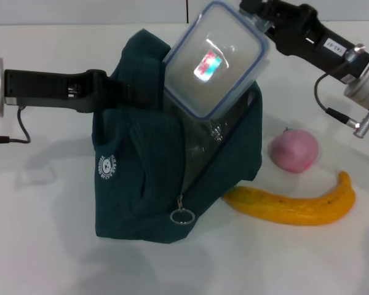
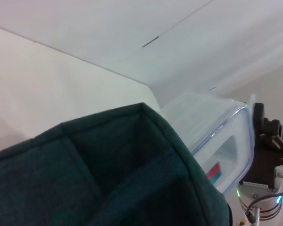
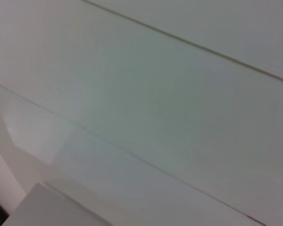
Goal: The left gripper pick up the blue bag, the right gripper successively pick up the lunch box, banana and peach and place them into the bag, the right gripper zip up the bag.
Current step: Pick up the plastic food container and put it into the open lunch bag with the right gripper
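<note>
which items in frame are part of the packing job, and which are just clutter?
Part of the job:
- blue bag, left gripper at its upper edge
- lunch box, tilted, right gripper at its top corner, lower end in the bag mouth
- banana, on the table
- peach, on the table

Just lying about:
- nothing visible on the white table

The left arm reaches in level from the left side, its silver wrist at the frame's edge and its black left end effector [image 1: 120, 92] clamped on the upper edge of the blue bag [image 1: 147, 184]. The right arm reaches up slantwise from the right, silver wrist with a trailing cable, and its black right end effector [image 1: 258, 18] grips the far corner of the lunch box [image 1: 212, 61], holding it tilted above the bag's mouth
</note>
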Controlling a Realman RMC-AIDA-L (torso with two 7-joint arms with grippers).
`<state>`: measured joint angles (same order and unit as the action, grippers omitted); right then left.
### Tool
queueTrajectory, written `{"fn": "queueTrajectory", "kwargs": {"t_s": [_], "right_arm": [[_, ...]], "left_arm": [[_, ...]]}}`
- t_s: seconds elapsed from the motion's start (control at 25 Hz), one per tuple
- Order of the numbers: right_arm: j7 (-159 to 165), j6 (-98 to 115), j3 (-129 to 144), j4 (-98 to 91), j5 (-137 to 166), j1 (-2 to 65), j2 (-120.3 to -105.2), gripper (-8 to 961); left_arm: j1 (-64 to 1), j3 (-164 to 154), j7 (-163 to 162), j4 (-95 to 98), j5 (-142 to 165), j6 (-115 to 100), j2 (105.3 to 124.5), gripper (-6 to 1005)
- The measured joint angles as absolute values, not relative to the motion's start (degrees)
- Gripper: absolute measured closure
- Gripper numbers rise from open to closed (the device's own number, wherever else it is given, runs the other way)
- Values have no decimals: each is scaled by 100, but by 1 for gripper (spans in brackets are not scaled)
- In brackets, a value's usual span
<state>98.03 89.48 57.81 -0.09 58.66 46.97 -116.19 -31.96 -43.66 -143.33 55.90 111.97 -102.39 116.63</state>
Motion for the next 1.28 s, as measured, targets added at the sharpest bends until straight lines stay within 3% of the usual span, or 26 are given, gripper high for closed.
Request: {"fn": "queueTrajectory", "kwargs": {"t_s": [0.44, 0.64, 0.76, 0.92, 1.12, 1.16, 1.28], "right_arm": [[9773, 8889, 5865, -284, 5976, 4779, -11619, 861], [9773, 8903, 5939, -323, 5976, 4793, -11619, 817], [9785, 8910, 5942, -437, 5974, 4785, -11619, 613], [9812, 8912, 5995, -822, 5972, 4677, -11603, 448], [9821, 8844, 6383, -1665, 5990, 4404, -11498, 219], [9821, 8842, 6618, -2228, 6217, 4275, -11400, 172], [9890, 8873, 6699, -2824, 6801, 4205, -11311, 144]], "left_arm": [[-3253, -4421, -14274, 5589, 11196, -10270, 11698, 968], [-3255, -4421, -14242, 5563, 11196, -10279, 11698, 968], [-3264, -4420, -14229, 5539, 11196, -10282, 11698, 968], [-3218, -4401, -14229, 5537, 11196, -10284, 11686, 968], [-3181, -4403, -14229, 5537, 11194, -10284, 11676, 968], [-3181, -4404, -14229, 5537, 11192, -10284, 11674, 968], [-3180, -4394, -14230, 5537, 11181, -10284, 11672, 968]]}}
